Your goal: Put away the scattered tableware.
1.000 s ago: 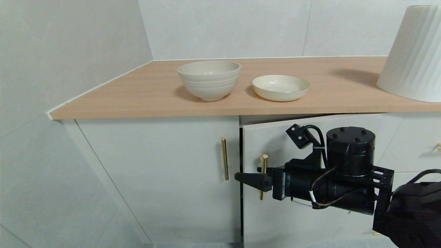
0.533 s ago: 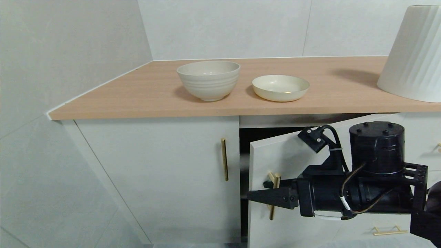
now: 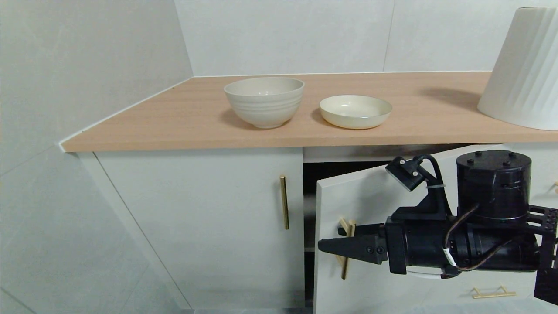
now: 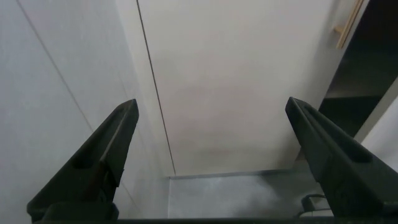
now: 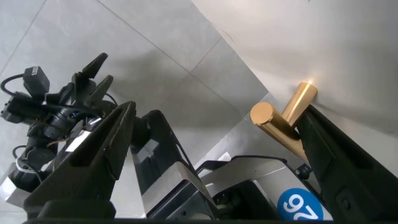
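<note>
Ceramic tableware is on the wooden counter [image 3: 174,122]. A deep, ribbed, pale bowl [image 3: 264,101] stands upright towards the counter's left part. A shallow cream dish [image 3: 355,111] sits just beside it on the right, and the two are apart. Both are near the front edge and nothing holds either one.

Below the dish, the right cabinet door [image 3: 362,196] stands ajar, with a dark gap [image 3: 308,205] showing along its free edge. The right gripper [image 3: 330,239] lies level in front of that door at its brass handle [image 3: 344,266]. Its claw is spread wide. In the right wrist view the handle lies between the two fingers, close against one of them, and the other finger is well clear.

The left cabinet door [image 3: 196,218] is closed, and its brass handle [image 3: 284,202] hangs vertically. The left gripper [image 4: 212,104] is low, facing that closed door and the floor, with its claw wide apart and nothing held.

At the counter's right end stands a white pleated lampshade [image 3: 523,69]. A small brass drawer pull [image 3: 488,292] shows low on the right.
</note>
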Tool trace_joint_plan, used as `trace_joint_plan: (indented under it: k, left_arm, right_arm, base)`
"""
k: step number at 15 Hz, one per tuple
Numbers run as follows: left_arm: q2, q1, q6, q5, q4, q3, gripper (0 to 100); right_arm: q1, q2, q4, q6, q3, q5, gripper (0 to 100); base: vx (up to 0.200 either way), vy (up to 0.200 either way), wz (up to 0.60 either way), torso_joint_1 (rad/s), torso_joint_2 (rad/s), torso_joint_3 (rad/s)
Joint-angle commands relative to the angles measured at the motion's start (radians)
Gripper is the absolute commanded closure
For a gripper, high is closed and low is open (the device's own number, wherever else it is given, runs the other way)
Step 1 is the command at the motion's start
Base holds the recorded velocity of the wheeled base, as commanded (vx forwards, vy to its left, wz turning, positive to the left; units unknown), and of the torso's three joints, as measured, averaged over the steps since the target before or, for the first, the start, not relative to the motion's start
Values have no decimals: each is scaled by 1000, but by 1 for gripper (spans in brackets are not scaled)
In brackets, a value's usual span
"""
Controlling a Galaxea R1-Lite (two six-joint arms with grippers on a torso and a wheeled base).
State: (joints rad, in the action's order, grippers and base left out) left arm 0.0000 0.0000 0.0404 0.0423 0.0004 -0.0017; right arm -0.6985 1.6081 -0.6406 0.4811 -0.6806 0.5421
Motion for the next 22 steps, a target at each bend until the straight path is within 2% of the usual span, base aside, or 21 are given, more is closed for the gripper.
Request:
trace_joint_plan:
  k: [1,2,3,5,7,8,9,10,11,12,14,16,19,20,21,22]
  left_arm:
    - [0,0,27,1,1,0,0]
    - [17,-2,61,5,3,-4,0]
    - [61,-11,64,36,12,-60,0]
    - [166,-35,61,146,85,-204,0]
    - [357,-44,58,283,141,-336,0]
    - [399,-44,58,306,141,-362,0]
    - [563,-44,56,358,139,-440,0]
    - [637,-51,56,376,138,-475,0]
    - [776,-84,56,393,138,-543,0]
    - [913,-132,38,395,135,-609,0]
    - [1045,-199,6,395,84,-643,0]
    - [1131,-259,-85,395,-8,-620,0]
    - [1213,-360,-277,395,-161,-603,0]
    - [1244,-400,-363,395,-257,-593,0]
    - [1264,-423,-413,395,-329,-578,0]
    - [1281,-445,-442,395,-389,-558,0]
  right_arm:
    - [-1,-2,1,-1,4,-1,0]
    - [-1,-4,-1,-1,4,-1,0]
    - [-1,-2,-1,-1,4,-1,0]
    - [-3,0,-1,-1,12,9,0]
    - [-3,-2,-2,-1,19,39,0]
    - [-3,-2,-2,-1,21,41,0]
    - [-3,-2,-2,-1,27,41,0]
    - [-3,-4,-2,-1,32,42,0]
    - [-3,-5,-7,-1,35,42,0]
    - [-3,-8,-7,-1,35,42,0]
    - [-3,-10,-7,-1,35,42,0]
    - [-4,-8,-7,-1,35,42,0]
    - [-6,-16,-8,-2,35,42,0]
    - [-6,-20,-8,-1,35,42,0]
    - [-6,-25,-7,-1,35,42,0]
    - [-7,-28,-7,-1,35,42,0]
  base:
    - [0,0,0,0,0,0]
    - [0,0,0,0,0,0]
    - [0,0,0,0,0,0]
    - [0,0,0,0,0,0]
    - [0,0,0,0,0,0]
    - [0,0,0,0,0,0]
    - [0,0,0,0,0,0]
    - [0,0,0,0,0,0]
    - [0,0,0,0,0,0]
    - [0,0,0,0,0,0]
    - [0,0,0,0,0,0]
    - [0,0,0,0,0,0]
    - [0,0,0,0,0,0]
    - [0,0,0,0,0,0]
    - [0,0,0,0,0,0]
    - [0,0,0,0,0,0]
